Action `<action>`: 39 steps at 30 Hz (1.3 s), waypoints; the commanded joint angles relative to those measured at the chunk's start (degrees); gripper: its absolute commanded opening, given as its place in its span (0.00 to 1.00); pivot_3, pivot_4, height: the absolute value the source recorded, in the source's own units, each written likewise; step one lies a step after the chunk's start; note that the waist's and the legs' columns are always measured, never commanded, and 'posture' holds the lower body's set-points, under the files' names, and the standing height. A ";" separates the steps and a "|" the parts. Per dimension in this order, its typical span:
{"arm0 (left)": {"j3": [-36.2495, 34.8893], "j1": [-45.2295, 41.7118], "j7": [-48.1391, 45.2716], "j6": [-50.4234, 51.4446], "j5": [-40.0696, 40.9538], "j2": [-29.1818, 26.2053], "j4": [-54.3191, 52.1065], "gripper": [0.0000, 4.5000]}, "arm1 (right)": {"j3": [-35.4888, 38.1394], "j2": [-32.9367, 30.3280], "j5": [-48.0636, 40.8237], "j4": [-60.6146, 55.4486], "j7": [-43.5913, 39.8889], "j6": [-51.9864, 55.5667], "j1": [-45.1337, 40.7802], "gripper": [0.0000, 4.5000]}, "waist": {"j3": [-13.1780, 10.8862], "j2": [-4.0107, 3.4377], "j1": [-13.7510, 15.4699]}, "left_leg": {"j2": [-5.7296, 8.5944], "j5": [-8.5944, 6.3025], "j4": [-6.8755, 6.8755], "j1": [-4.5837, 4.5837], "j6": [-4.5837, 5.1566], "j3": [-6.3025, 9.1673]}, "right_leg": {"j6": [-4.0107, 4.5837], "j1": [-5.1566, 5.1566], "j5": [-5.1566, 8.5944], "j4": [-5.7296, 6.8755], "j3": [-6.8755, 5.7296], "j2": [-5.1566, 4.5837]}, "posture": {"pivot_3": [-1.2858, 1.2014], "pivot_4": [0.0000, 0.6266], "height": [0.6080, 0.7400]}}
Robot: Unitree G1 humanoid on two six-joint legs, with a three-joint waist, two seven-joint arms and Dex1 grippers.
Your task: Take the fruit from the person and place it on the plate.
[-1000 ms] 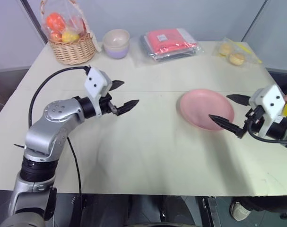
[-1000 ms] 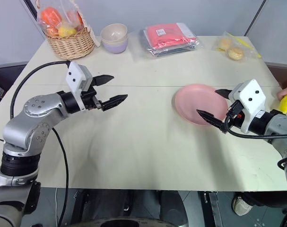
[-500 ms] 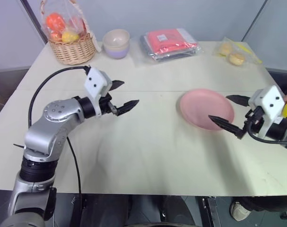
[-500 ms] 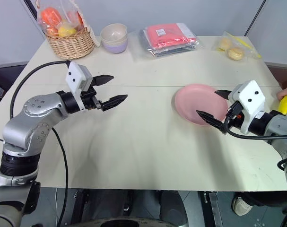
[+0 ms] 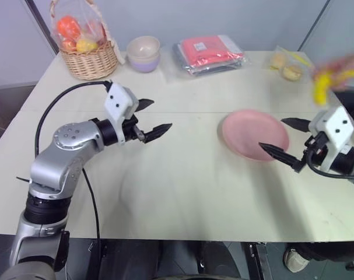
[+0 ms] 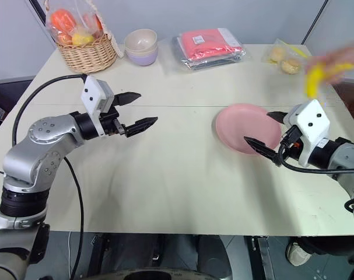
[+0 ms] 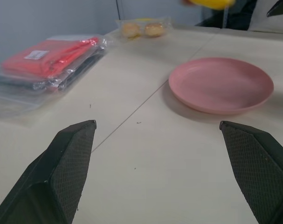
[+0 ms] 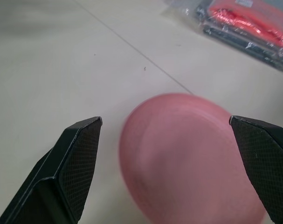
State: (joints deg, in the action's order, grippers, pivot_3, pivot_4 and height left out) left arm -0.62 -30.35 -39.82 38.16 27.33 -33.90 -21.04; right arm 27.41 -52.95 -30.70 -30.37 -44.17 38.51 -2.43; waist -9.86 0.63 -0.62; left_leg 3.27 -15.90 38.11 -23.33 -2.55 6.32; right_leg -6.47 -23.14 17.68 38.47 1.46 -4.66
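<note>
The fruit, a yellow banana (image 5: 323,83), is a blurred streak in the air above and behind my right gripper (image 5: 272,134), held by the person's hand (image 5: 347,63) at the right edge. That gripper stands open, its fingers spread over the near right rim of the pink plate (image 5: 244,129), with nothing between them. In the right wrist view the plate (image 8: 188,154) lies between the two fingers. My left gripper (image 5: 161,114) hovers open over the table's left half, pointing at the plate (image 7: 220,84), far from the banana (image 7: 209,3).
A wicker basket (image 5: 89,57) of round fruits stands at the back left with a pale bowl (image 5: 143,52) beside it. A red packet (image 5: 210,52) and a bag of buns (image 5: 288,65) lie along the back edge.
The person's hand has swung the banana up from beside my right wrist to a spot above and behind the right gripper. Both arms have stayed in place.
</note>
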 commanded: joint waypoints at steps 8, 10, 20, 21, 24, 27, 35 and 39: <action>-0.05 -2.13 -1.01 -1.45 -0.60 -0.20 -0.60 0.98 | 1.39 -0.10 -2.51 -2.58 2.36 1.45 -3.30 1.00 | 0.00 0.00 -0.05 | 0.00 0.00 0.00 0.00 0.00 0.00 | 0.00 0.00 0.00 0.00 0.00 0.00 | 0.52 0.24 1.00; -0.06 -2.23 -1.10 -1.49 -0.71 -0.20 -0.50 0.98 | 1.22 0.17 -3.73 -2.56 3.31 2.33 -4.98 1.00 | 0.00 0.00 -0.09 | -0.01 0.00 0.00 0.00 0.00 0.00 | 0.00 0.00 0.00 0.00 0.00 0.01 | 0.52 0.24 1.00; -9.40 -8.18 7.11 4.78 8.22 6.67 2.19 0.98 | -1.46 -0.43 -4.01 -3.29 4.63 3.17 -6.77 1.00 | -0.01 0.02 0.04 | 0.01 0.00 0.04 -0.04 0.00 0.03 | -0.01 0.02 0.00 -0.02 -0.04 -0.02 | 0.52 0.24 1.00; -10.43 -9.09 8.19 5.36 9.21 7.31 2.78 0.98 | -1.47 -0.43 -4.01 -3.31 4.67 3.16 -6.75 1.00 | -0.01 0.02 -0.02 | 0.01 0.00 0.02 -0.02 0.00 0.02 | -0.01 0.02 0.00 -0.02 -0.04 -0.02 | 0.52 0.24 1.00; -13.49 -13.04 13.03 6.42 11.53 10.63 6.40 0.98 | -1.50 -0.44 -4.00 -3.52 4.79 3.18 -6.66 1.00 | -0.01 0.02 0.00 | 0.00 0.00 0.02 0.00 0.00 0.01 | -0.01 0.01 0.00 -0.01 -0.03 0.00 | 0.52 0.24 1.00; -13.86 -15.70 15.60 6.41 11.82 12.90 9.83 0.98 | -1.39 -0.40 -4.01 -3.72 4.93 3.21 -6.47 1.00 | -0.01 0.02 -0.01 | 0.01 0.00 0.03 -0.01 0.00 0.01 | -0.01 0.02 -0.01 -0.01 -0.04 -0.01 | 0.52 0.24 1.00; -10.84 -19.86 16.23 1.71 8.86 17.12 19.19 0.98 | -0.30 -0.38 -4.21 -4.90 5.53 3.51 -5.26 1.00 | -0.01 0.02 0.04 | 0.02 0.01 0.03 -0.01 -0.01 0.01 | -0.01 0.01 -0.01 -0.01 -0.04 -0.01 | 0.52 0.24 1.00; -9.09 -23.13 14.26 -2.68 6.53 18.74 25.14 0.98 | 0.31 -0.20 -4.21 -5.63 6.09 3.61 -4.36 1.00 | -0.01 0.03 0.05 | 0.02 0.01 0.03 -0.02 -0.01 0.01 | -0.02 0.00 -0.01 -0.02 -0.04 -0.01 | 0.52 0.24 1.00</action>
State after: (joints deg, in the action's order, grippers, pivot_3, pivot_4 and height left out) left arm -9.96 -50.84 -24.41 38.42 34.86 -15.29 3.46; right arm 25.52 -52.83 -34.66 -33.94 -38.53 42.31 -6.80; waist -9.87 0.67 -0.58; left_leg 3.30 -15.89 38.14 -23.35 -2.56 6.33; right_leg -6.49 -23.13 17.67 38.45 1.42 -4.67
